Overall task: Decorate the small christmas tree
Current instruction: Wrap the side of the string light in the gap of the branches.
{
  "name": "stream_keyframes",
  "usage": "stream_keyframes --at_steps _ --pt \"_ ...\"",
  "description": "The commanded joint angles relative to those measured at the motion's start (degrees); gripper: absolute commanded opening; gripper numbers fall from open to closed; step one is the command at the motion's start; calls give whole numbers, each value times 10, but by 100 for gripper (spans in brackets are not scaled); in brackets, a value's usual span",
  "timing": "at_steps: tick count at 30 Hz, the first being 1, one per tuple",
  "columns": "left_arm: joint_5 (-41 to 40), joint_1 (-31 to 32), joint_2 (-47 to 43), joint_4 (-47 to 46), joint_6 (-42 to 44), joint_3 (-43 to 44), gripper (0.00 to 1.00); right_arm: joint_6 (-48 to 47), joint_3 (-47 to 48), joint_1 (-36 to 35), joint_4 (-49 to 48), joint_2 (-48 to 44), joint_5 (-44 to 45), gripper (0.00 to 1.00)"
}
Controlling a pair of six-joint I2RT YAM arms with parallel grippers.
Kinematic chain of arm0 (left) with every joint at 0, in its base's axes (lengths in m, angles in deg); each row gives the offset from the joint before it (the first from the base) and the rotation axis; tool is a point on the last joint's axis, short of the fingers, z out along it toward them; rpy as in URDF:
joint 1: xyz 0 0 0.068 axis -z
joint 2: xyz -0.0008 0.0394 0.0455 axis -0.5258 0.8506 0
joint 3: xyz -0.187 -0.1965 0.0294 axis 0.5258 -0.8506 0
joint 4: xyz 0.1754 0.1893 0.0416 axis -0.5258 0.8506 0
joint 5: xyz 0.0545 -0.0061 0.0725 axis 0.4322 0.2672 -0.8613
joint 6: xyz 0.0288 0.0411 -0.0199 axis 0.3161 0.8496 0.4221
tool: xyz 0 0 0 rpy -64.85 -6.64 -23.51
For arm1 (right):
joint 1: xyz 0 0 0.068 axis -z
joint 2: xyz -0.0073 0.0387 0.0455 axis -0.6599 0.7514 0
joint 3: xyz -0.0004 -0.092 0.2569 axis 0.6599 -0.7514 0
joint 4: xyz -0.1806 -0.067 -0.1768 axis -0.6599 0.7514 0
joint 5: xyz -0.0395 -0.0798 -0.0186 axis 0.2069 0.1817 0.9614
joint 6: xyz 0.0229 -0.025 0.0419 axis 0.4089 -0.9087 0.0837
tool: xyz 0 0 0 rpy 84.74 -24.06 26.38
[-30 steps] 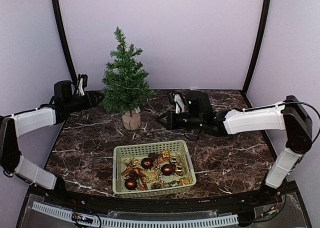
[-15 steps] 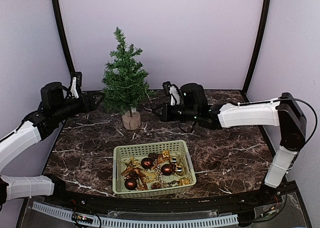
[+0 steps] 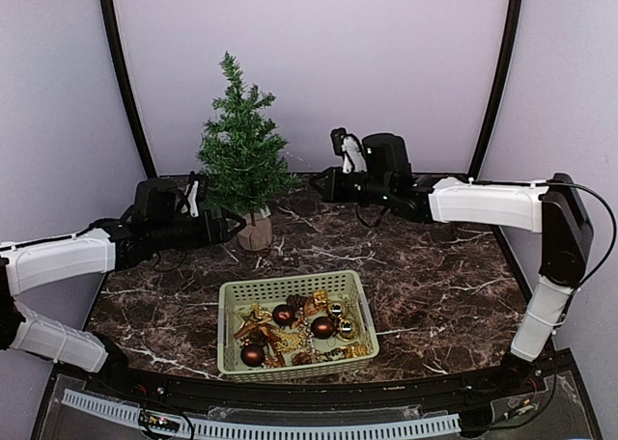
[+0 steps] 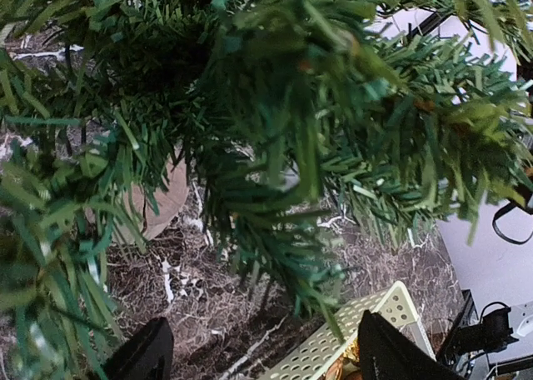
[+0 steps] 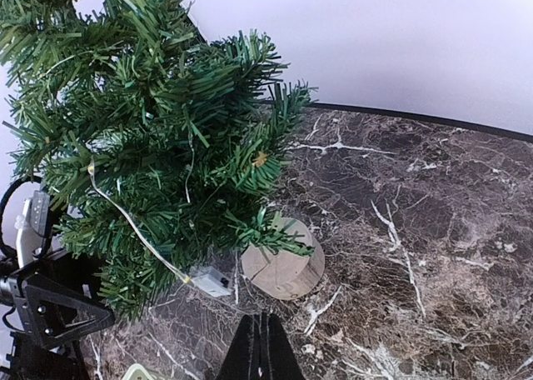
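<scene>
Little looks done: the small christmas tree (image 3: 241,160), upright at the table's (image 3: 435,266) back left, wears only a thin light string (image 5: 137,230), while the baubles (image 3: 283,315) fill the basket (image 3: 224,329). The left gripper (image 3: 230,230) gapes empty by the tree's low branches; the right gripper (image 5: 260,347) is clenched on nothing.

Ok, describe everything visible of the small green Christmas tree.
The small green Christmas tree is a miniature artificial pine with bristly plastic-looking needles, a thin trunk and a round pale wooden stump base. It stands upright on the dark marble table, toward the back left. A thin pale light wire threads through its branches, ending in a small clear box by the base. No baubles show on it. The open left tool sits at its lower branches; contact is unclear.
</scene>
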Motion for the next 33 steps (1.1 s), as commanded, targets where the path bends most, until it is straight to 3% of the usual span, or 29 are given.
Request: stream_keyframes --at_steps 1,3,5,6,8,9,16,19,26,33 --pt "-26 2 25 -57 1 29 79 -10 7 -1 -5 8 3 0" --pt "-29 2 39 -77 0 35 72 -11 4 0 -3 6 5 0" --pt "-43 2 48 -80 0 38 51 -15 0 0 0 0 5 0" --pt "-49 2 46 -75 0 37 33 -17 -3 0 2 -5 2 0" --pt "-64 2 32 -67 0 28 8 -24 -13 -1 7 -18 -9 0" --pt "-71 2 16 -63 1 19 1 -24 -20 -1 9 -27 -15 0" --pt "-69 -14 -88 24 23 -22 0 -52 -61 -32 69 -81 -55 0" --pt "-5 -71 -112 30 29 -40 0 -56 -62 -52 80 -82 -63 0" --pt "119 -145 -111 -28 56 -63 0 -49 -40 -60 28 -24 -56 0" --pt "130 -166 -99 -14 83 -59 0 -40 20 -51 -8 46 -27 0"
